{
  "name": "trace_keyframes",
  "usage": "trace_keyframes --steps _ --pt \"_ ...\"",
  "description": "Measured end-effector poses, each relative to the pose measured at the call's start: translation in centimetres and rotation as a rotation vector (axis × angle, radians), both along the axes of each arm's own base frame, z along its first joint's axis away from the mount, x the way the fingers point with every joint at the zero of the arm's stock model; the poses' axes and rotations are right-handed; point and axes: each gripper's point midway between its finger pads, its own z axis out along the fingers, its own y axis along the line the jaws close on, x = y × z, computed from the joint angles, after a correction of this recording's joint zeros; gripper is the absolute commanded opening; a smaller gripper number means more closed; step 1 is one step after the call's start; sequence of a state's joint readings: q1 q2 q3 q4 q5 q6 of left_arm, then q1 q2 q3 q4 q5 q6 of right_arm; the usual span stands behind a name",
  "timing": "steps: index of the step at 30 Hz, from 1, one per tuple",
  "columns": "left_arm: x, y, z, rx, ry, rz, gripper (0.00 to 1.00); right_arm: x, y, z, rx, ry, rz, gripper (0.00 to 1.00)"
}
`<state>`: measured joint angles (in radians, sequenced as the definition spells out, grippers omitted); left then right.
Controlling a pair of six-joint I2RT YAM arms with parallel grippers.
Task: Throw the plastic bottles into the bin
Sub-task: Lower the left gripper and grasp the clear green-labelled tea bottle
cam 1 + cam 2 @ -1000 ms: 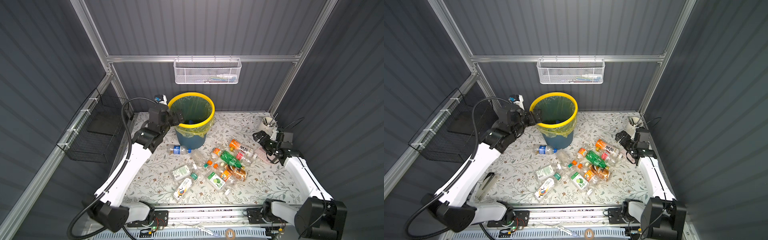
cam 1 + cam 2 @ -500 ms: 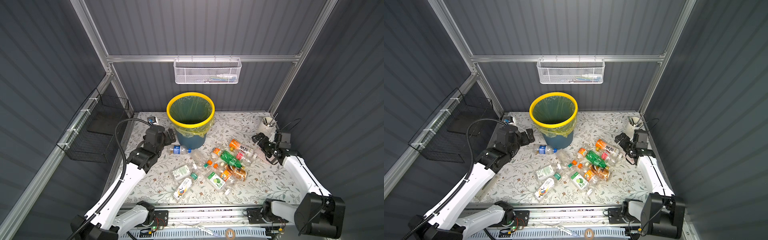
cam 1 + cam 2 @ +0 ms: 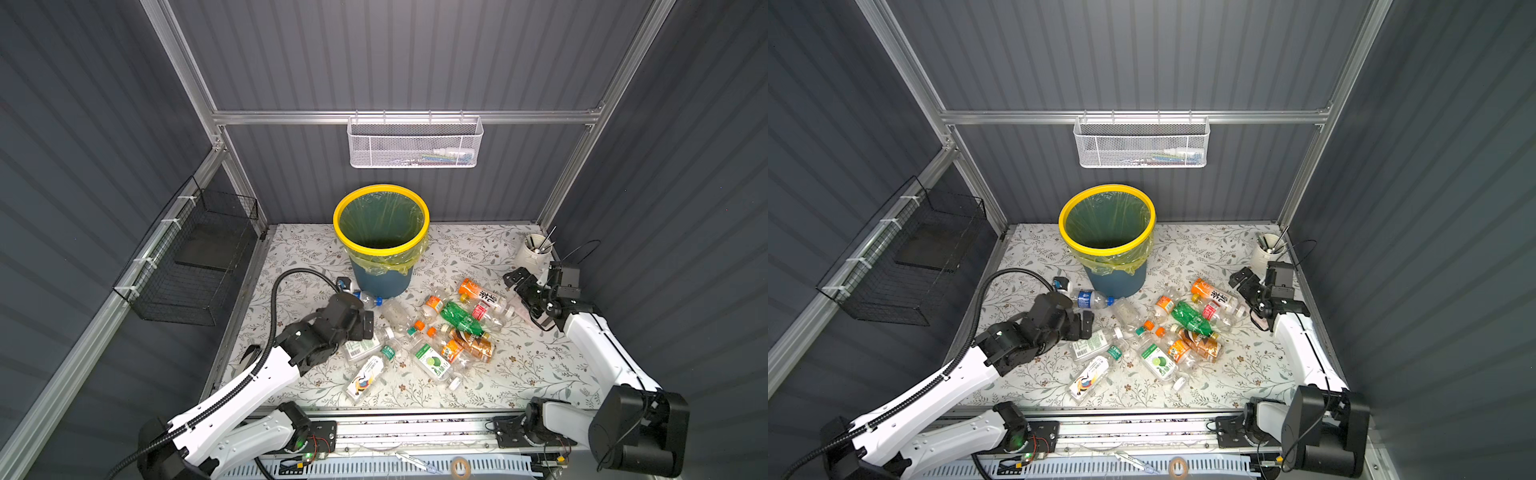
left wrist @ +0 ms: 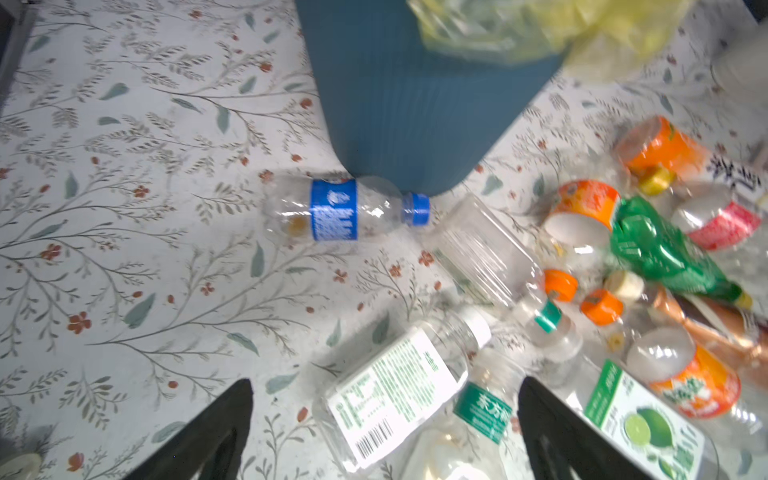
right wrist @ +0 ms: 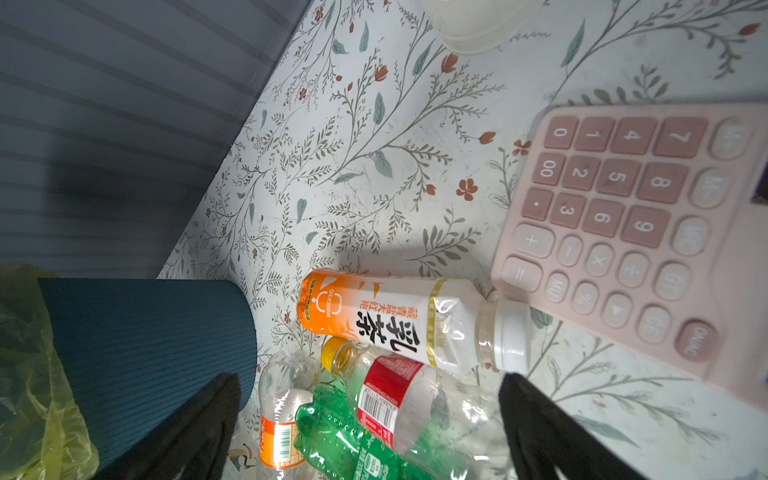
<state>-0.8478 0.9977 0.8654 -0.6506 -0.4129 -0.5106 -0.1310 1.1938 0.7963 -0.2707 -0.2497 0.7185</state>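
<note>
In both top views the left gripper (image 3: pixel 365 328) is no longer reaching over the rim of the bin (image 3: pixel 380 249), where it was a second ago. It is now coming down low over the near-left fringe of the plastic bottles (image 3: pixel 432 361), its jaws spread wide and carrying nothing, which I am reading as one drop finished and the next pick beginning. The right gripper (image 3: pixel 519 286) is staying by the right edge of the surface (image 3: pixel 299 249), its jaws also wide and empty. The one bin is standing midway along the far edge. I am counting about twelve bottles lying in front of it, among them one green bottle (image 3: pixel 460 318). There is also one white cup (image 3: pixel 534 253) in the far right corner, and one white mesh basket (image 3: pixel 415 145) and one black wire basket (image 3: pixel 195 266) are hanging on the walls. In the left wrist view the open jaws are framing a white-labelled bottle (image 4: pixel 395 386) without gripping it, and a blue-labelled bottle (image 4: pixel 332 210) is lying against the bin's base. In the right wrist view the wide jaws are hanging above a red-labelled bottle (image 5: pixel 390 399), with an orange-and-white tea bottle (image 5: pixel 374 316) and one pink calculator (image 5: pixel 623 216) lying beyond.
</note>
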Motion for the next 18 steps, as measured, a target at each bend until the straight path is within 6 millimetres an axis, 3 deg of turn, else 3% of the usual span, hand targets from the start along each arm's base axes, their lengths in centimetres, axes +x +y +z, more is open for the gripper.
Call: trace_keyframes --steps 4,12,18 --pt "-3.0 -2.3 -1.7 0.05 0.043 -0.098 0.99 0.0 -0.1 0.0 -0.003 0.0 -0.002 0.99" --pt "-7.9 -4.9 -6.2 0.177 0.137 -0.204 0.99 -0.2 -0.1 -0.3 -0.003 0.006 -0.003 0.99" --pt "-9.9 -4.6 -9.0 0.247 0.191 -0.205 0.99 -0.2 -0.1 -0.3 -0.005 0.006 -0.004 0.99"
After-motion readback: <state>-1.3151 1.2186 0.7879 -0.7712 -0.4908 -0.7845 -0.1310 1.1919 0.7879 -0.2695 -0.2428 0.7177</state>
